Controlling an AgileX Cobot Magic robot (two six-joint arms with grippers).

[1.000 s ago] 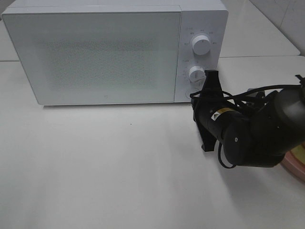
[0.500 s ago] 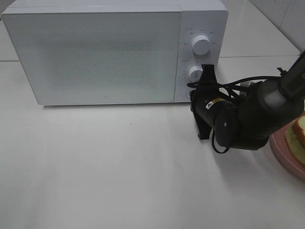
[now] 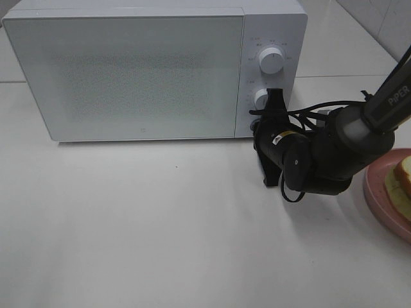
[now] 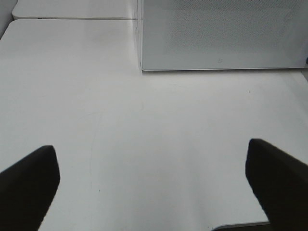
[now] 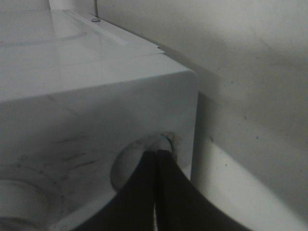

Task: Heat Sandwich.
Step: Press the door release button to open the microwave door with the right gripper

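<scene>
Your right gripper [image 5: 156, 161] has its fingers pressed together, with the tips in the round button [image 5: 126, 169] recess low on the microwave [image 3: 128, 70] panel. Push straight in until the door releases, and don't slide off the rim. The sandwich [image 3: 403, 174] lies on the plate [image 3: 379, 199], off to the right of those fingers. The left gripper [image 4: 150, 147] fingers stand wide apart and hold nothing.

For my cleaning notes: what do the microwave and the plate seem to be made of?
Microwave: white satin casing, probably painted metal or plastic; the door shows a fine dotted screen. Plate: smooth pink, plastic or glazed ceramic, cannot tell which.
</scene>
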